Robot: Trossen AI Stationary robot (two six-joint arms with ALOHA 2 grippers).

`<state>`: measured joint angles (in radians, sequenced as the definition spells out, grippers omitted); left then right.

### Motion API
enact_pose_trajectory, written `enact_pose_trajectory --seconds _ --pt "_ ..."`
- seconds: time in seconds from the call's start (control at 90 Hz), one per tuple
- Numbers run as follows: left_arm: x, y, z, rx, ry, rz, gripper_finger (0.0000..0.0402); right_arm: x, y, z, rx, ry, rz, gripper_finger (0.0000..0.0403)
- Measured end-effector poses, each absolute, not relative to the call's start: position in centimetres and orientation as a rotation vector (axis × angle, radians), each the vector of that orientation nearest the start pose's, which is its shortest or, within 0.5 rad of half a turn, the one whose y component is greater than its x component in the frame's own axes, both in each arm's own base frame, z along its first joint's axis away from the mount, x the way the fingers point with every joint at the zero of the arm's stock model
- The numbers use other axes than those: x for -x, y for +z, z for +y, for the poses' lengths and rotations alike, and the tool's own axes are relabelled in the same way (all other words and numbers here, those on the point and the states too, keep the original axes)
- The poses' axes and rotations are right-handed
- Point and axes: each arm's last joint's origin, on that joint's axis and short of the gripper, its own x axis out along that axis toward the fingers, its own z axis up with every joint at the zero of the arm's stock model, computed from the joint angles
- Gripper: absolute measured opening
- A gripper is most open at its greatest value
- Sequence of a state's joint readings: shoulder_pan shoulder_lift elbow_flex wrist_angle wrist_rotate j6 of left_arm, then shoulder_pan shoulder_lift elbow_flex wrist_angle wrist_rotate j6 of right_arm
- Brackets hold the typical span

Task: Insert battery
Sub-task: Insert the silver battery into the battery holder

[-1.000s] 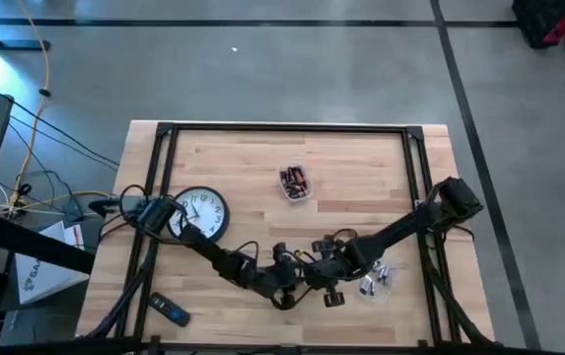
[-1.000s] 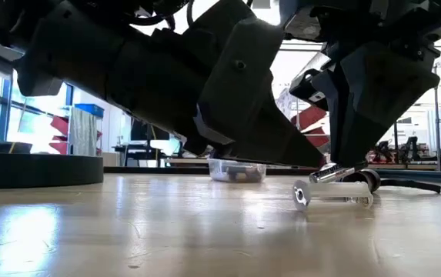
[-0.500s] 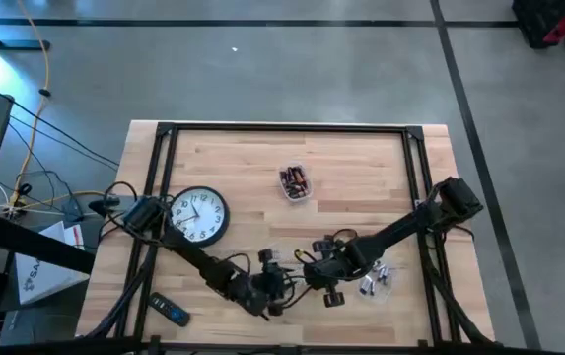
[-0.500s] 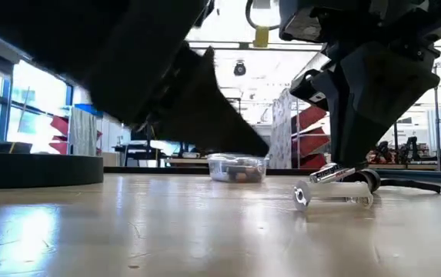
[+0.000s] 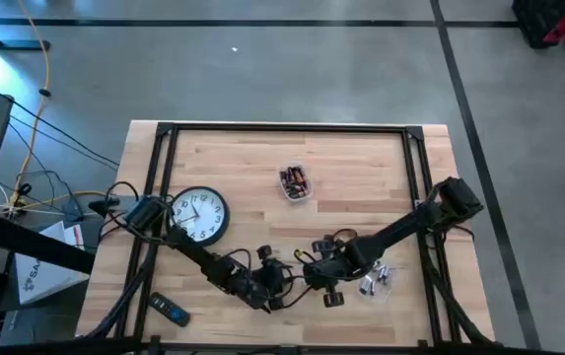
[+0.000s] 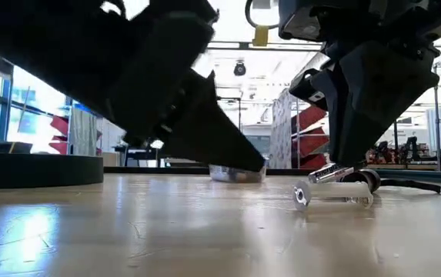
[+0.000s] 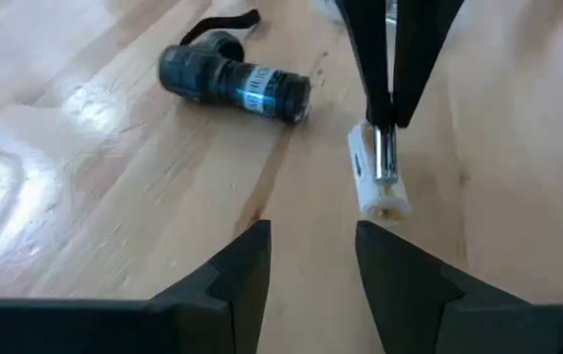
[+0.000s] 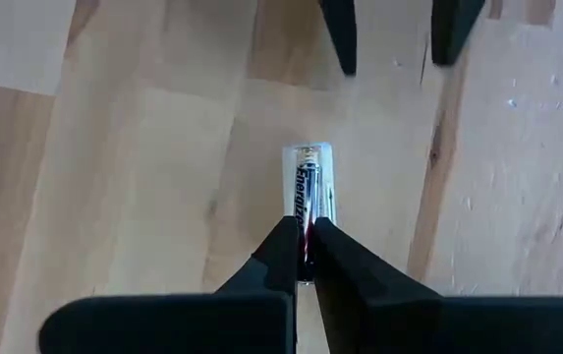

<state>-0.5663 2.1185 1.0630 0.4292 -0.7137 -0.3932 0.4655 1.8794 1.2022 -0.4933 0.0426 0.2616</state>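
Two grippers meet near the table's front edge: your left gripper hovers open, and just beyond it your right gripper pinches the battery lying in its clear holder. Expect it light, stiff and slick; grip mid-length. The wooden table looks smooth; shelving fills the room behind.

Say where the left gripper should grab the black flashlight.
Grip the flashlight mid-barrel, jaws across its width, coming straight down. It lies on its side on the table, a round body with bare wood on both sides. Avoid the strap end.
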Motion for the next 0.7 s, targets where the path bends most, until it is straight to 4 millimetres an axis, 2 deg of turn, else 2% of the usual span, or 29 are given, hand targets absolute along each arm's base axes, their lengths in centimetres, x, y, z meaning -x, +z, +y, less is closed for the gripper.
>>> enact_pose_trajectory --seconds 0.211,0.7 --pt "-35.2 8.8 -20.0 0.006 0.231 0.451 0.0133 -33.1 14.8 16.5 0.063 0.227 1.202 0.0001" --pt "-35.3 8.8 -20.0 0.019 0.214 0.455 0.0133 -33.2 14.8 16.3 0.060 0.223 1.199 0.0001"
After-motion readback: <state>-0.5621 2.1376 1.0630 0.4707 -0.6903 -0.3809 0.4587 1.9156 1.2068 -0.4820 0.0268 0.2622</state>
